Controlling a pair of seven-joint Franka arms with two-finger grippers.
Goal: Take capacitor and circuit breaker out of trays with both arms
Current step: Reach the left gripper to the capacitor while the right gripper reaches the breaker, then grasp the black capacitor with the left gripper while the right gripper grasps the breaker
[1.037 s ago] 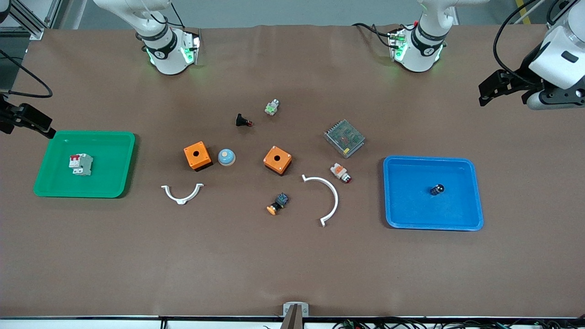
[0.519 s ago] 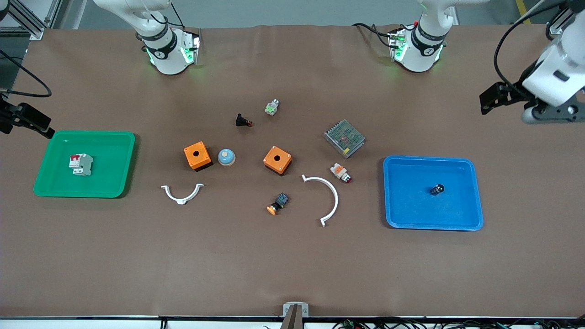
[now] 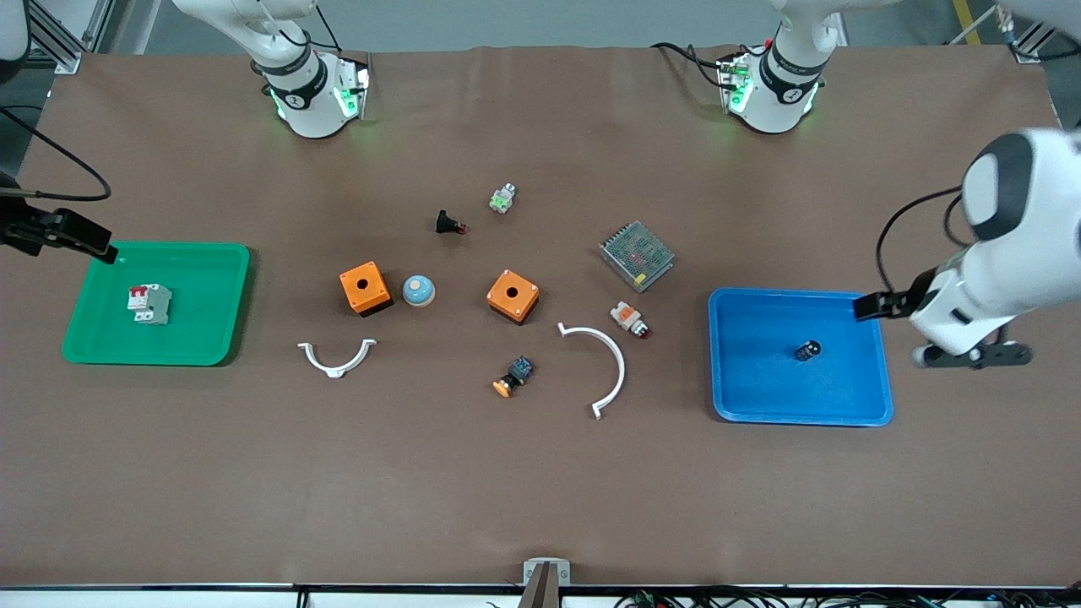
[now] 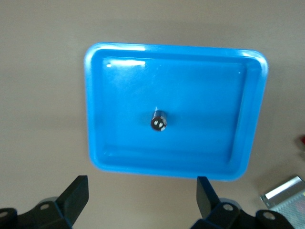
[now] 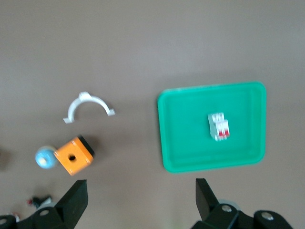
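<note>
The capacitor (image 3: pixel 808 349), a tiny black cylinder with a silvery top, lies in the blue tray (image 3: pixel 878 371); it also shows in the left wrist view (image 4: pixel 158 119). The breaker (image 3: pixel 149 303), a white-grey block with red levers, lies in the green tray (image 3: pixel 211 338) and shows in the right wrist view (image 5: pixel 219 126). My left gripper (image 4: pixel 143 200) is open and empty, up over the table beside the blue tray's edge (image 4: pixel 95 143) at the left arm's end (image 3: pixel 971 355). My right gripper (image 5: pixel 142 200) is open and empty, up beside the green tray (image 5: pixel 181 157).
Between the trays lie two orange boxes (image 3: pixel 365 288) (image 3: pixel 513 295), a blue dome (image 3: pixel 418 290), two white curved brackets (image 3: pixel 337 357) (image 3: pixel 601 363), a metal mesh box (image 3: pixel 637 255), a white-and-orange button (image 3: pixel 629 319), a black button (image 3: pixel 449 224) and an orange-capped part (image 3: pixel 513 377).
The left arm has swung down from the table's end to beside the blue tray. The right wrist has shifted slightly toward the green tray. Capacitor and breaker have not moved.
</note>
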